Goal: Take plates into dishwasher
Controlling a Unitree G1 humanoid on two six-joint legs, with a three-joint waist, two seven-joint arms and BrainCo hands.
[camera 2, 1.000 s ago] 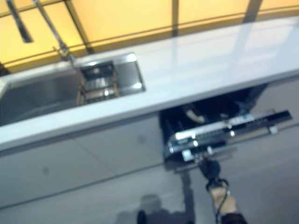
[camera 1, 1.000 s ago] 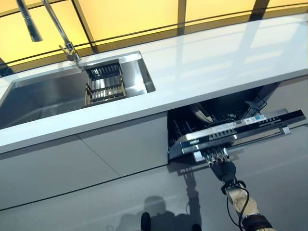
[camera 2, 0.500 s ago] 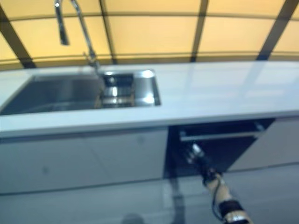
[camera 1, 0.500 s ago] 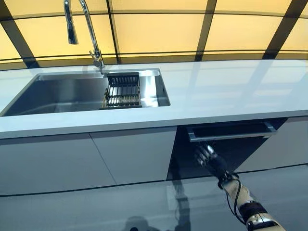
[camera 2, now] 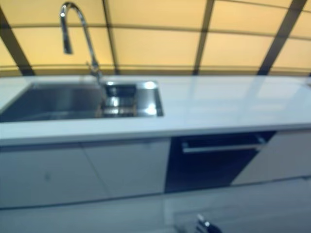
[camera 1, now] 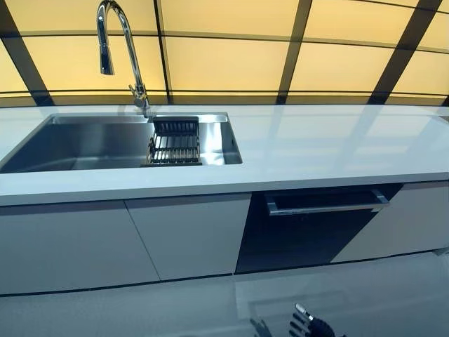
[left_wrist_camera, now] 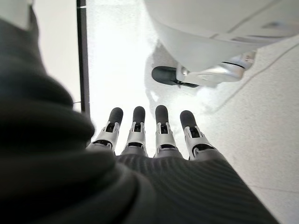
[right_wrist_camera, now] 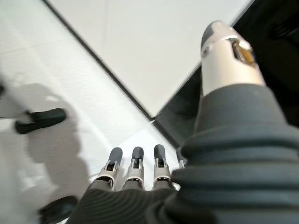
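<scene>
Hanging low below the dishwasher (camera 1: 316, 228), right hand (camera 1: 309, 327) has relaxed, straight fingers and holds nothing. Left hand (left_wrist_camera: 149, 135) likewise empty, fingers straight, over the floor. Dishwasher door looks closed, handle (camera 1: 325, 207) just under the worktop (camera 1: 330, 151). No plates visible; dish rack (camera 1: 174, 140) in the sink (camera 1: 77, 144) looks empty. Judgement: loading seems finished; otherwise, find plates before reopening.

Both eye views look from the head, from some distance, down and forward at the counter (camera 1: 330, 151), and they share the sink (camera 1: 84, 144) and the dishwasher (camera 1: 319, 228). Each wrist view looks along its own hand from very close, down to the floor (left_wrist_camera: 280, 140).
</scene>
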